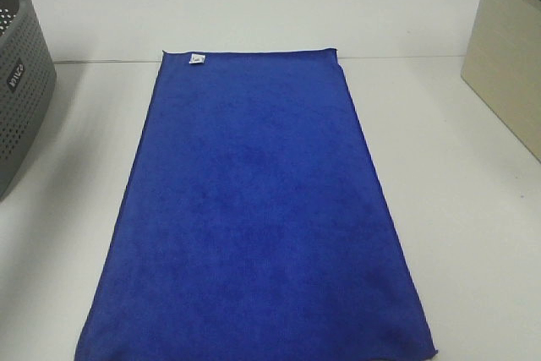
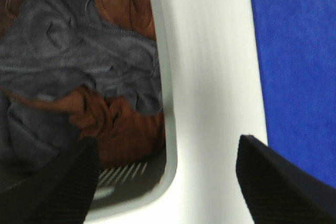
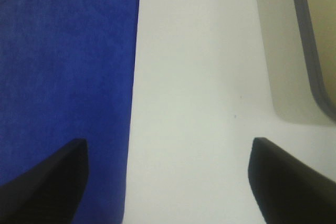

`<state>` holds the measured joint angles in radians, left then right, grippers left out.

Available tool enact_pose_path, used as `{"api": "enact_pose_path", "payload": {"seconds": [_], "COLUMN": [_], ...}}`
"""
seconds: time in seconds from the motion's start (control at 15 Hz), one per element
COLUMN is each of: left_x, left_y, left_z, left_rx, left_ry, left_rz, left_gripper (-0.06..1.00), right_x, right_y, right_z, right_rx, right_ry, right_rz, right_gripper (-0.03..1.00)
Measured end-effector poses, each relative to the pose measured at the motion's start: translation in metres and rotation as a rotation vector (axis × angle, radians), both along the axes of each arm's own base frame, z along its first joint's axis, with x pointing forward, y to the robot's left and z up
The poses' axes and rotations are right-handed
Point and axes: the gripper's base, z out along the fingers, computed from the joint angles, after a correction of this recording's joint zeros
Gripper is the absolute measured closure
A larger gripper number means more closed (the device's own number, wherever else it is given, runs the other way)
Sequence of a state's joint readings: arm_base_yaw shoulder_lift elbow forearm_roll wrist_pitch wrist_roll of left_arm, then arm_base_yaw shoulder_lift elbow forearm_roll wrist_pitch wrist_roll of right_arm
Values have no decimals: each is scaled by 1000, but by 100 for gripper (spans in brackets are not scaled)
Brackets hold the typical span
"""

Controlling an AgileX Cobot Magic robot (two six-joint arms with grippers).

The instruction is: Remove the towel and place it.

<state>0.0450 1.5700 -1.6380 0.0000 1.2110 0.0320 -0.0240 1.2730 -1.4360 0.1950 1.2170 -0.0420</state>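
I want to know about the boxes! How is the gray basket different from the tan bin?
The gray basket has walls full of little holes; the tan bin has solid walls. The basket sits left of the blue towel, the bin right. The basket holds crumpled cloths; the bin's inside is hidden. Both stand on the white table.

White tabletop [image 1: 439, 209], evenly lit; grey perforated basket [image 1: 21, 82] at left, beige bin [image 1: 507, 65], perhaps wooden, right

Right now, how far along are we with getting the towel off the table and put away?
Nothing looks done: the towel lies flat and spread on the table, untouched. In hand: the left gripper and right gripper are open beside the towel's long edges, holding nothing. Left: grasp it, lift it and place it. The grey basket already holds cloths.
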Motion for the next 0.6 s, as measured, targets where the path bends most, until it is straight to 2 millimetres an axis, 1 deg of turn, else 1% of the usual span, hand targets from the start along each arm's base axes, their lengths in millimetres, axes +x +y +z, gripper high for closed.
{"api": "enact_pose_path", "payload": {"seconds": [0.07, 0.13, 0.2, 0.33, 0.4, 0.47, 0.53, 0.6], "left_x": [-69, -102, -129, -178, -205, -213, -231, -250], "left_y": [-1, -2, -2, -1, 0, 0, 0, -1], "left_z": [2, 1, -2, -14, -23, -28, -42, -54], "left_rx": [21, 36, 58, 110, 136, 146, 158, 162], "left_ry": [-9, -41, -77, -161, -218, -242, -279, -325], "left_rz": [3, -1, -7, -10, -6, -5, -5, -4], "left_gripper": [25, 25, 25, 25, 25, 25, 25, 25], "right_x": [-64, -93, -124, -176, -195, -202, -218, -229], "right_y": [2, 2, 2, 2, 1, 0, 0, -1], "right_z": [-5, -9, -15, -29, -40, -47, -59, -74], "right_rx": [-1, -3, -9, -37, -54, -62, -73, -80], "right_ry": [-44, -78, -124, -224, -261, -268, -300, -317], "right_rz": [0, 0, -1, -7, -12, -16, -19, -21], "right_gripper": [16, 16, 16, 16, 16, 16, 16, 16]}}
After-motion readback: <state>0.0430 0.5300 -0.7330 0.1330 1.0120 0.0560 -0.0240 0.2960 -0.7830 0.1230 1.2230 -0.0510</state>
